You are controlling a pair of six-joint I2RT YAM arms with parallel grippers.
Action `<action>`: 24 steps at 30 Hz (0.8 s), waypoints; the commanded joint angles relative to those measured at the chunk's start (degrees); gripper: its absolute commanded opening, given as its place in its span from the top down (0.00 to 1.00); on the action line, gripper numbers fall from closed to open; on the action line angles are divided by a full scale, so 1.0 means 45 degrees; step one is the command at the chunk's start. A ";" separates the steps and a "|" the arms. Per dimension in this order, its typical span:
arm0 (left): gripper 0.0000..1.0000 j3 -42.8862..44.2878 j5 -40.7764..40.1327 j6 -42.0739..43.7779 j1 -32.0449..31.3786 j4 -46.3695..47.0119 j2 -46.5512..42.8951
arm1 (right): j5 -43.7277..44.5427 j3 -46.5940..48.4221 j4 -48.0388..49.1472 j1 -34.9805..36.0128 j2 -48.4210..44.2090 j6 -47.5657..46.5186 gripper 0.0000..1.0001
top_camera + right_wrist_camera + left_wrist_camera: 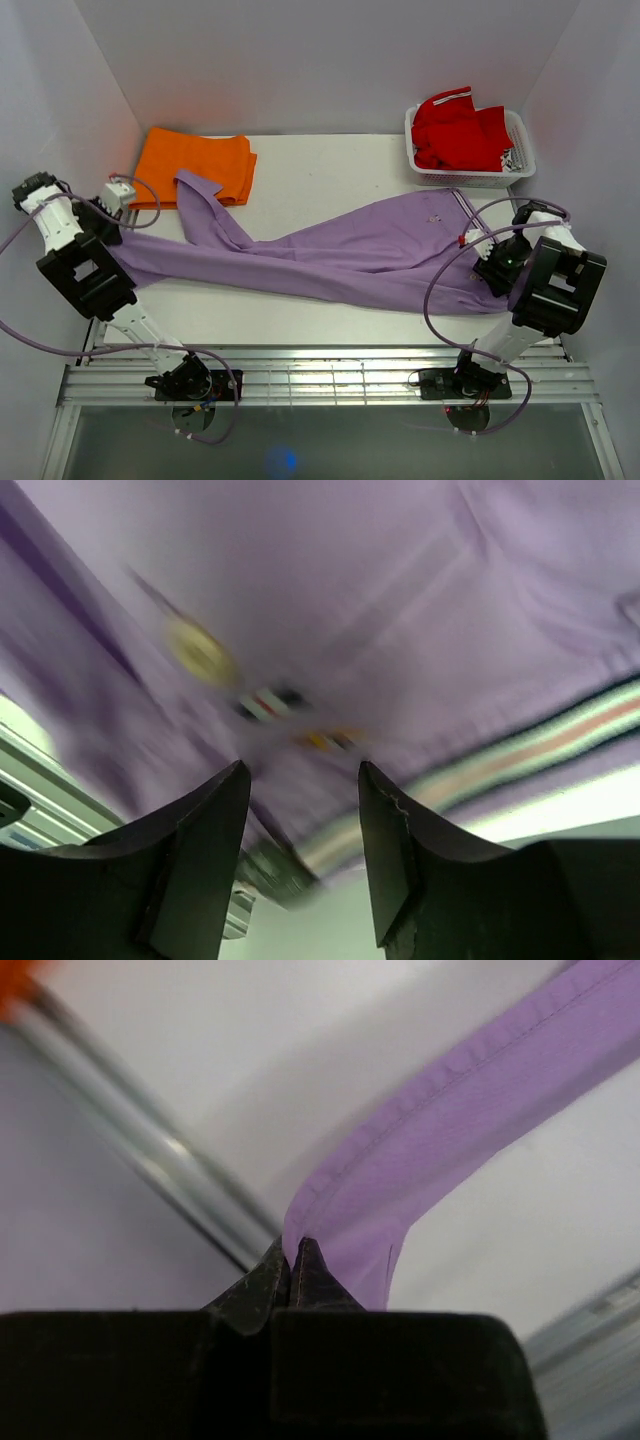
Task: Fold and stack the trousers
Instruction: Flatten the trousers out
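Observation:
The lilac trousers lie spread across the table, waistband at the right, one leg stretching to the left edge, the other bent up towards the orange garment. My left gripper is shut on the hem of the long leg at the table's left edge. My right gripper is open just above the waistband with its striped band, by the right end of the trousers. It holds nothing.
A folded orange garment lies at the back left, with a trouser leg end over its edge. A white basket holding a red garment stands at the back right. White walls close in on both sides; a metal rail runs along the front.

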 commanded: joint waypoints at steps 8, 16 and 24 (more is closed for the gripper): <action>1.00 -0.1057 0.2060 0.5914 -0.0038 -0.0077 -0.4145 | 0.0518 -0.0623 0.0171 -0.0078 -0.0573 -0.0402 0.56; 1.00 -1.0082 -0.0891 1.0665 0.3164 0.2419 -0.7612 | 0.0732 -0.1189 -0.0064 -0.0136 -0.2076 -0.1925 0.63; 0.76 -0.9450 -0.0681 1.0707 0.4962 0.3966 -0.6521 | -0.0007 -0.0528 -0.0277 -0.0136 -0.2352 -0.2141 0.66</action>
